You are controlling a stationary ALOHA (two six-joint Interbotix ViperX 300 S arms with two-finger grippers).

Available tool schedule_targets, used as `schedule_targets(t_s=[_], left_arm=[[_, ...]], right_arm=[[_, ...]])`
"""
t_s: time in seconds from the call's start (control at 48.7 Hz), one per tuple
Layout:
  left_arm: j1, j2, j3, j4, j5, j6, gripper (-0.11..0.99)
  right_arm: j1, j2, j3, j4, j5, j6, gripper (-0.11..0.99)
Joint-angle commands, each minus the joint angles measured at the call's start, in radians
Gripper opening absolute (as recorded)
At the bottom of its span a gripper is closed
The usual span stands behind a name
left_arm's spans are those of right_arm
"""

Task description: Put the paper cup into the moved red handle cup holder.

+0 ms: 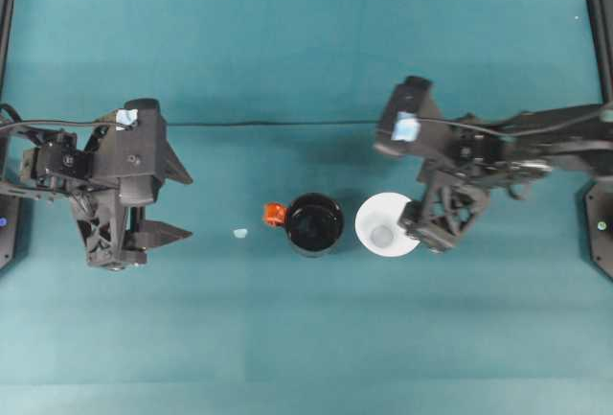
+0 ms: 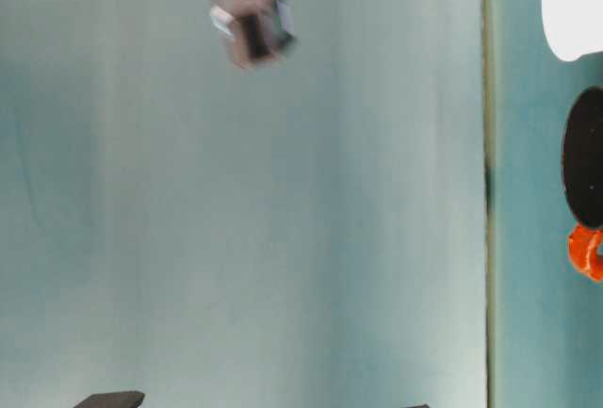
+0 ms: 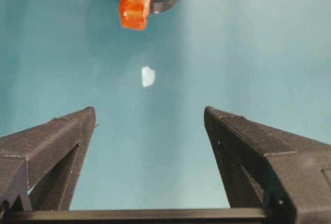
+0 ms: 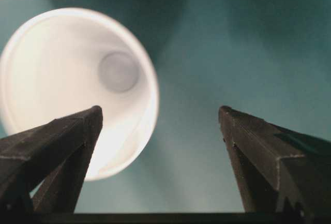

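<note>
Red handle cup holder (image 1: 314, 223) and paper cup (image 1: 385, 225) are sitting just beside each other mid-tabletop (image 1: 287, 338); right end effector (image 1: 414, 225) is crowding the cup's right rim; remaining tabletop is lying open.

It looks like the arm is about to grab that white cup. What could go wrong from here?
The right gripper is open, with one finger over the paper cup's mouth and the other outside its rim. Closing there could dent the thin wall or tip it. The red handle cup holder stands right beside the cup, so a nudge might shove it. The cup also looks slightly wider than the holder, so it may sit crooked.
</note>
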Motion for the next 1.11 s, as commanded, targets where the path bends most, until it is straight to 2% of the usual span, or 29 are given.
schedule_targets(t_s=[0.0, 0.144, 0.226, 0.308, 0.493, 0.616, 0.657, 0.698, 0.719, 0.821, 0.924, 1.047, 1.088], left_arm=[[0.000, -0.008, -0.009, 0.005, -0.009, -0.002, 0.93], [0.002, -0.006, -0.009, 0.002, -0.008, -0.002, 0.93], [0.003, -0.005, -0.009, 0.002, -0.008, -0.002, 0.93], [0.006, -0.005, -0.009, 0.005, -0.008, -0.002, 0.93], [0.011, -0.005, -0.009, 0.002, -0.008, -0.002, 0.93], [0.012, -0.005, -0.009, 0.002, -0.008, -0.002, 0.93], [0.015, -0.005, -0.009, 0.005, -0.008, -0.002, 0.93], [0.018, -0.005, -0.009, 0.002, -0.008, -0.002, 0.93], [0.018, -0.005, -0.009, 0.005, -0.008, -0.002, 0.93], [0.023, -0.005, -0.009, 0.002, -0.008, -0.002, 0.93], [0.023, -0.005, -0.011, 0.002, -0.008, -0.003, 0.93], [0.025, -0.005, -0.011, 0.005, -0.009, -0.005, 0.93], [0.023, -0.003, -0.011, 0.002, -0.008, -0.005, 0.93]], right_arm=[[-0.012, 0.034, -0.023, 0.000, -0.009, 0.008, 0.93], [-0.021, 0.071, -0.034, 0.003, -0.009, 0.009, 0.91], [-0.021, 0.080, -0.044, 0.003, -0.009, 0.009, 0.84], [-0.021, 0.083, -0.054, 0.005, -0.006, 0.009, 0.67], [-0.015, 0.087, -0.061, 0.018, -0.008, 0.009, 0.16], [-0.006, 0.087, -0.061, 0.026, -0.005, 0.009, -0.03], [-0.002, 0.087, -0.063, 0.034, -0.002, 0.008, -0.07], [0.003, 0.087, -0.063, 0.043, 0.002, 0.008, -0.09], [0.006, 0.087, -0.064, 0.048, 0.005, 0.008, -0.10], [0.014, 0.078, -0.075, 0.072, 0.038, 0.006, -0.11], [0.018, 0.044, -0.114, 0.074, 0.107, 0.003, -0.11], [0.006, -0.011, -0.172, 0.071, 0.209, 0.000, -0.11], [0.000, -0.025, -0.196, 0.069, 0.239, 0.000, -0.11]])
